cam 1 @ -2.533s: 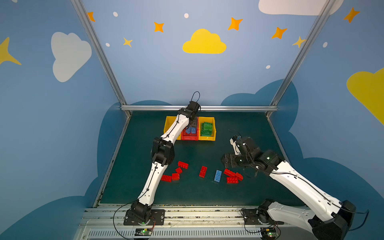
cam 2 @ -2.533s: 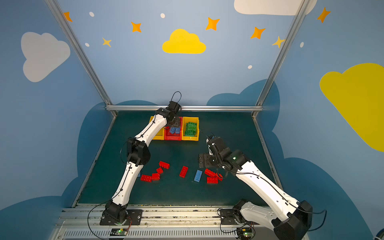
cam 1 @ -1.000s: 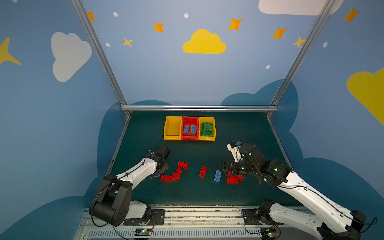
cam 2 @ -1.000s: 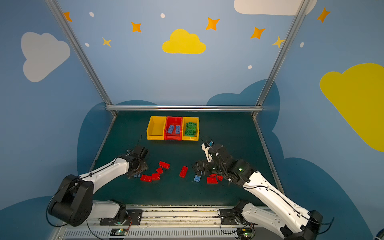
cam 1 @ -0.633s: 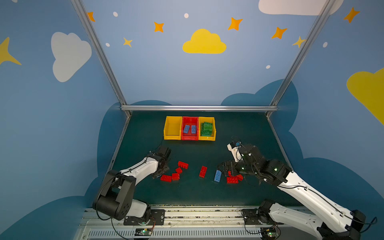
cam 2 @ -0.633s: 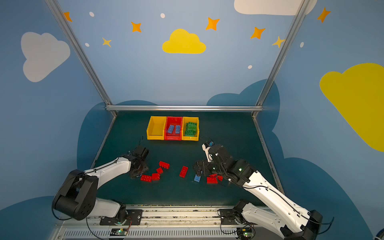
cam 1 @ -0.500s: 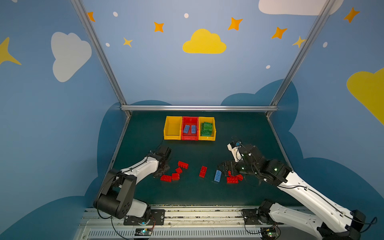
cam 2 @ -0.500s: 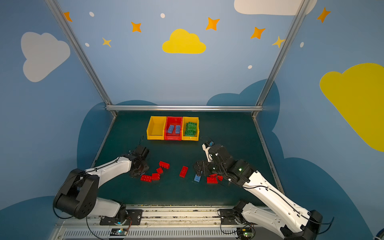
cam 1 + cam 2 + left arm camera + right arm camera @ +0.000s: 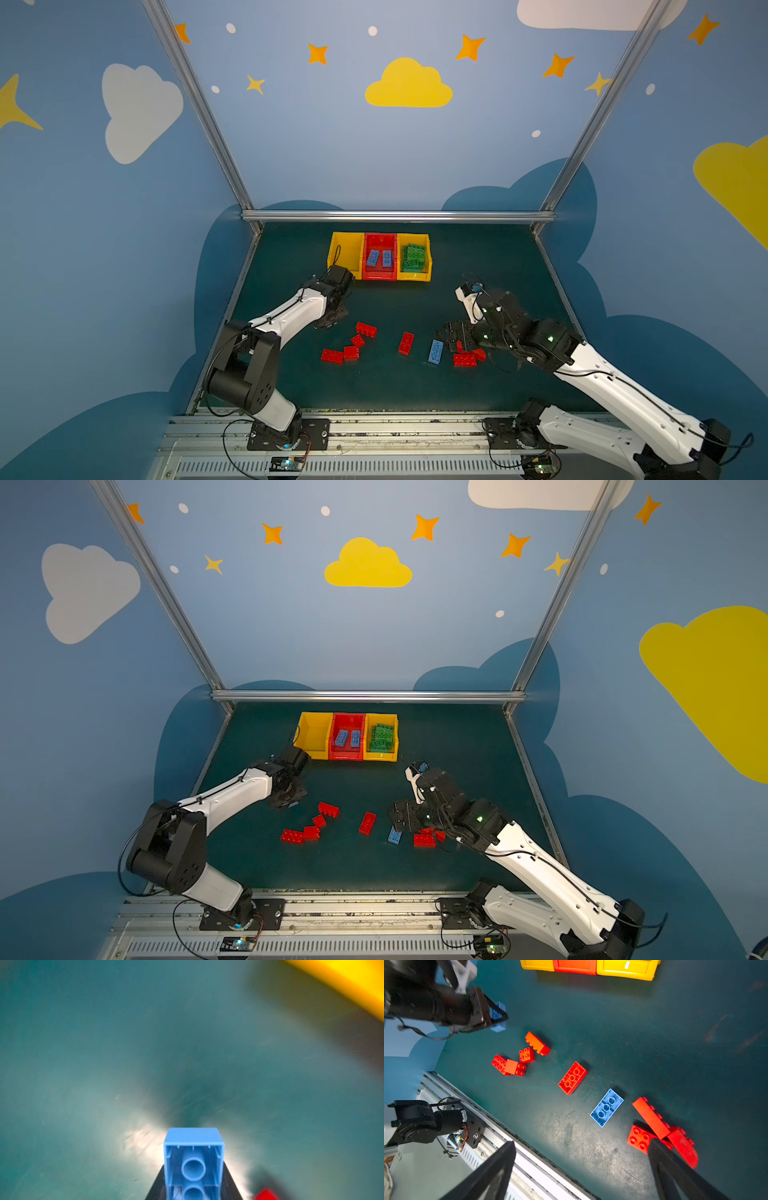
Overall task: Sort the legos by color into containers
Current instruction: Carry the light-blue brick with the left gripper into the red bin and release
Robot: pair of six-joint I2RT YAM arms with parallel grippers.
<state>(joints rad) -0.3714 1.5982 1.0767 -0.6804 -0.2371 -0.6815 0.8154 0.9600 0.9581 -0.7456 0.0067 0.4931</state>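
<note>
**A:** The left fingers (image 9: 505, 1018) are pinched right down on a light blue brick (image 9: 193, 1159), left of centre in both top views, just in front of the bins. I can't tell whether it's clear of the worktop (image 9: 478, 257).

**B:** And the right fingers (image 9: 455, 332) are spread wide with nothing in them, poised by the red pile (image 9: 464, 359) at the lower right of the worktop. A loose blue brick (image 9: 435, 351) lies just beside that pile, underside up.

**A:** The bins sit in a row at the back. I see nothing in the left yellow bin (image 9: 347, 243), though the arm hides one corner. The red bin (image 9: 379, 274) has two blue bricks (image 9: 372, 257), and the right yellow bin (image 9: 414, 275) is stacked with green bricks (image 9: 413, 257).

**B:** More red bricks (image 9: 351, 352) are clustered at lower centre, and a single red brick (image 9: 406, 343) lies between them and the blue one.

**A:** How will they handle?

**B:** Light and rigid, I'd say. They're hollow underneath with tubes inside, and the walls look glossy enough to slip. The best hold is across the short width, on the flat side walls and clear of the studs.

**A:** Any writing?

**B:** None I can read. The stud tops are too small to make out, and I see no labels on the bins.
</note>
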